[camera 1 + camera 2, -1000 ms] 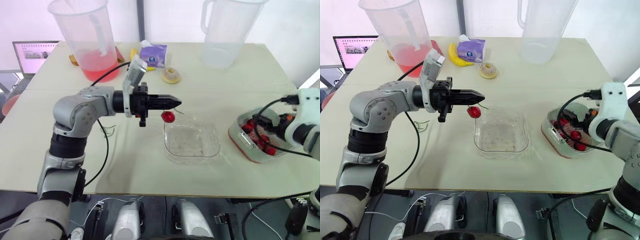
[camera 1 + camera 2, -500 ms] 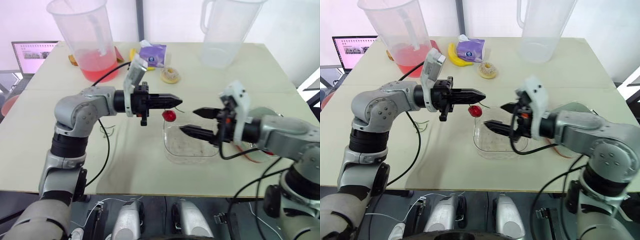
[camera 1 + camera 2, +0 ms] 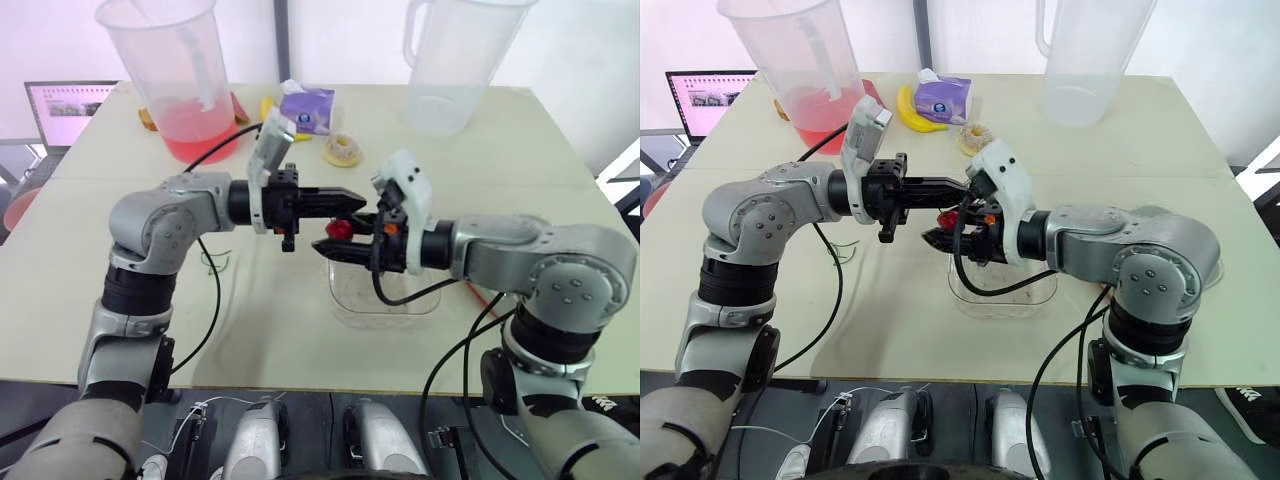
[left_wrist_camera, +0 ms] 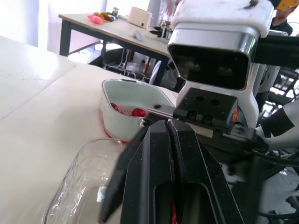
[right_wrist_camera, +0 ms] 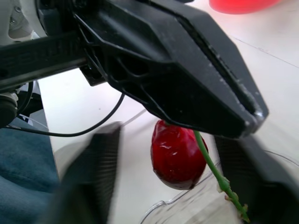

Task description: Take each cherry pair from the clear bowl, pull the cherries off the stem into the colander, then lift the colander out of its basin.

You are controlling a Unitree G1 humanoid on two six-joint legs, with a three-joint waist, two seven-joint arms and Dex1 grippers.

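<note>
My left gripper [image 3: 357,203] is shut on the green stem [image 5: 212,165] of a red cherry [image 3: 341,229], which hangs just past the near-left corner of the clear bowl [image 3: 395,308]. My right gripper [image 3: 342,231] is open, with one finger above and one below the cherry; in the right wrist view its blurred fingers [image 5: 96,177] flank the fruit [image 5: 176,154]. The white basin with the red colander and several cherries [image 4: 131,110] stands to the right, mostly hidden behind my right arm in the eye views.
At the back stand a pitcher with red liquid [image 3: 175,80] and an empty pitcher [image 3: 450,60]. Between them lie a purple tissue pack [image 3: 307,107], a banana [image 3: 912,110] and a ring-shaped item [image 3: 342,151]. A laptop [image 3: 65,110] sits far left. Loose stems [image 3: 215,262] lie on the table.
My right arm has swung left from the basin to the cherry, and its open fingers now bracket it. The left gripper has held still with the stem.
</note>
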